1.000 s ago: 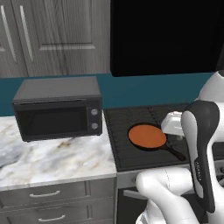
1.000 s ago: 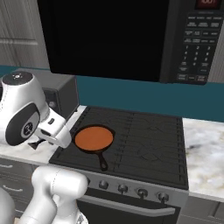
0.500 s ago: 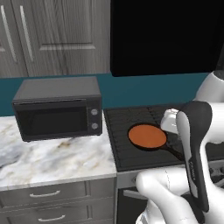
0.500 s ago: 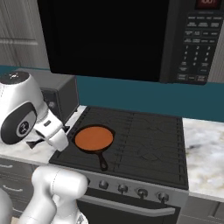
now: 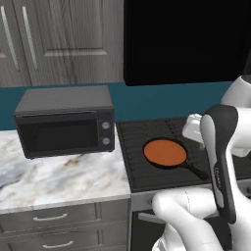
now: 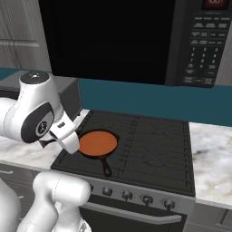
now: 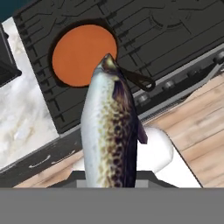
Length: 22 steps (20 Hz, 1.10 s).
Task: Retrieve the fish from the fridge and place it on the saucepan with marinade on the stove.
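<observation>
A silvery, brown-speckled fish [image 7: 111, 131] rises from the bottom of the hand view, and my gripper is shut on it; the fingertips are hidden behind its body. Past its head lies the saucepan with marinade [image 7: 83, 52], black with a flat orange inside, on the left part of the black stove [image 7: 175, 30]. From the base views the pan [image 5: 164, 153] [image 6: 97, 143] rests on the grates, handle toward the front. My gripper [image 6: 67, 138] hangs in front of the pan. The fridge is out of view.
A dark grey microwave box [image 5: 66, 122] stands on the marble counter [image 5: 59, 176] left of the stove. A black over-range microwave [image 6: 195, 41] hangs above the cooktop. Round knobs [image 6: 147, 198] line the stove front. Wooden floor [image 7: 197, 127] lies below.
The arm's upper joints have swung a little, and the hand with the fish has shifted slightly in front of the pan. The pan has stayed put.
</observation>
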### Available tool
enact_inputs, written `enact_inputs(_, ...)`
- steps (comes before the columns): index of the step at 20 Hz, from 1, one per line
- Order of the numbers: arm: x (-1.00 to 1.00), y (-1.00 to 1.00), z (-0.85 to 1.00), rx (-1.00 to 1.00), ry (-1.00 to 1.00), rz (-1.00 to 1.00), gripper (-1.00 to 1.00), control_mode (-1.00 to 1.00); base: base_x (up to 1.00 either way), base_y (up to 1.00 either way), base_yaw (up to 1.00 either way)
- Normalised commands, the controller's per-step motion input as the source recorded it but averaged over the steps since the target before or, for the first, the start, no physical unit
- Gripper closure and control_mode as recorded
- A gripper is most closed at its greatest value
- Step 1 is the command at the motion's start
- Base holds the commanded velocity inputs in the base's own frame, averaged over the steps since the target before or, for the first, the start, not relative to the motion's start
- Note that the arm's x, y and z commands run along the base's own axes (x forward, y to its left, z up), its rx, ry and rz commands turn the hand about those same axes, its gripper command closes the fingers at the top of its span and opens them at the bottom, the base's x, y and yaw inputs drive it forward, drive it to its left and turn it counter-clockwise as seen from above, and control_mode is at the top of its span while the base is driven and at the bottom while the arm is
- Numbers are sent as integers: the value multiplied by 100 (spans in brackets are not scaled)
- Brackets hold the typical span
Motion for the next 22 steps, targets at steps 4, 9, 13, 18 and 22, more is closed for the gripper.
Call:
enact_inputs(4, 35, -6, -31, 1, 0, 0, 100, -100, 0, 0, 0)
enact_inputs(9, 30, 0, -36, 0, 5, 0, 100, -100, 0, 0, 0)
enact_inputs(13, 35, 0, -17, 0, 10, 0, 100, -100, 0, 0, 0)
enact_inputs(18, 36, 0, -19, 0, 14, 0, 100, -100, 0, 0, 0)
enact_inputs(22, 34, 0, -30, 0, 5, 0, 100, -100, 0, 0, 0)
